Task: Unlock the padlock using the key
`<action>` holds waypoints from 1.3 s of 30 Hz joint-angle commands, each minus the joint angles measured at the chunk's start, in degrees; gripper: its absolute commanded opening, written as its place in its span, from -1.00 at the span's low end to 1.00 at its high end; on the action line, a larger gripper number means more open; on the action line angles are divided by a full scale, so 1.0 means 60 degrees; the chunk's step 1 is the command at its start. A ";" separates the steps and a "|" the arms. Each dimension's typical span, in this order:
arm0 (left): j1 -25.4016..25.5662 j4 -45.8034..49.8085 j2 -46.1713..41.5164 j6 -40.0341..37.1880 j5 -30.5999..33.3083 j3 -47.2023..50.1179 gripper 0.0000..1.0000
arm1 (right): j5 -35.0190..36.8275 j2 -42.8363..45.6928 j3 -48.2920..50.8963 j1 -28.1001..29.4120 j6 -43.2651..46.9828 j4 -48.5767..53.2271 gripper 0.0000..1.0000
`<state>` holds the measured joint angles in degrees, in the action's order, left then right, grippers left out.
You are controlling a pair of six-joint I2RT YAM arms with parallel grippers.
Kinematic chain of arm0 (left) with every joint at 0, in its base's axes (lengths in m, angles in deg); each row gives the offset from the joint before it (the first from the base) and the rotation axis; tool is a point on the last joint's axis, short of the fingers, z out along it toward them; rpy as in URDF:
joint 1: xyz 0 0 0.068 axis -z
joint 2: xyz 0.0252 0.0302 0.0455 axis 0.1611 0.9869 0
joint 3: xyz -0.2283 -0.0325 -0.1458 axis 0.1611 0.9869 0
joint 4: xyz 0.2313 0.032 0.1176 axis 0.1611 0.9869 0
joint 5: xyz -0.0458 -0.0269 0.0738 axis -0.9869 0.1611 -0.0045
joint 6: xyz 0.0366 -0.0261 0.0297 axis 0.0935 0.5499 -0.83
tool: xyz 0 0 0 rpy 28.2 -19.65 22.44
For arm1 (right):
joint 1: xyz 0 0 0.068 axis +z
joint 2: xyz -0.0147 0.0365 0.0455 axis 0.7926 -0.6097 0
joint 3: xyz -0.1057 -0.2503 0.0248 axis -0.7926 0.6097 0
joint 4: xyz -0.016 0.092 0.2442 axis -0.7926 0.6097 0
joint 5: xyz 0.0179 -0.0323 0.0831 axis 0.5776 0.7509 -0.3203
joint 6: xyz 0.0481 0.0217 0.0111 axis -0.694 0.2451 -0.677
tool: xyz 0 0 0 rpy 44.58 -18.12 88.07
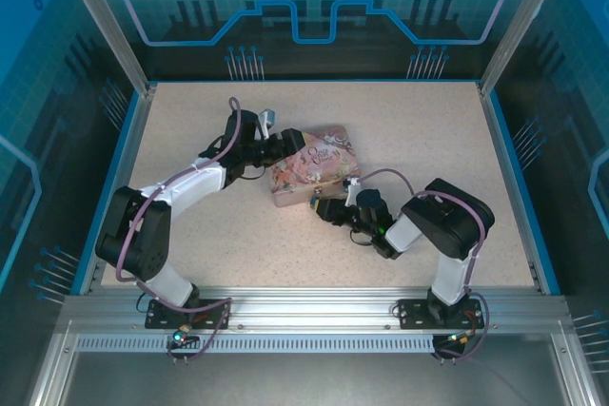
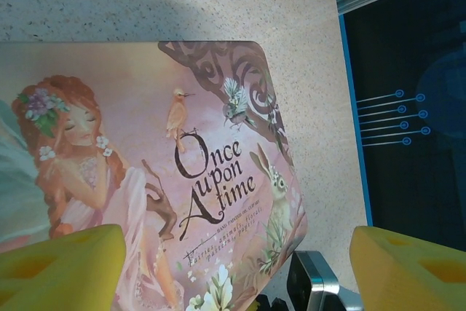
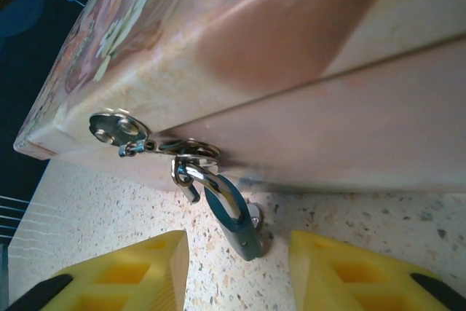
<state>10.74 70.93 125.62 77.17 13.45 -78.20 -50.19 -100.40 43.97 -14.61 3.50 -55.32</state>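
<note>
Your right gripper (image 3: 237, 285) is open, its yellow fingers (image 3: 109, 278) standing either side of the padlock (image 3: 234, 213) without touching it. The padlock lies straight ahead between them on the worktop (image 3: 378, 216), with its shackle hooked through the ring on the front of the tin box (image 3: 306, 41) just beyond. A small silvery bit (image 3: 256, 218) sits against the padlock, too small to make out. Your left gripper (image 2: 234, 271) is spread wide above the box lid, with one finger past its edge.
</note>
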 commanded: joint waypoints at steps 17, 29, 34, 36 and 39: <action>0.0093 -0.0126 0.0032 0.0096 0.0056 0.0245 0.63 | -0.0377 -0.0636 -0.0450 -0.0005 -0.0205 -0.0623 -0.34; 0.0111 0.0018 -0.0177 0.0074 0.0273 0.0452 0.63 | -0.0238 -0.0606 -0.0304 -0.0038 -0.0360 -0.1017 -0.78; 0.0117 0.0107 -0.0261 0.0038 0.0400 0.0565 0.63 | -0.0244 -0.0734 -0.0364 -0.0049 -0.0303 -0.1086 -0.52; 0.0114 0.0092 -0.0260 0.0067 0.0445 0.0605 0.62 | -0.0205 -0.0857 -0.0346 -0.0085 -0.0314 -0.1199 -0.47; 0.0112 0.0090 -0.0223 0.0074 0.0447 0.0613 0.63 | -0.0255 -0.1077 -0.0417 -0.0111 -0.0358 -0.1369 -0.43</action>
<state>11.11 71.00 125.62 77.19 15.14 -75.25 -52.27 -105.04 41.79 -14.89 1.27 -60.46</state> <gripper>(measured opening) 0.813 0.284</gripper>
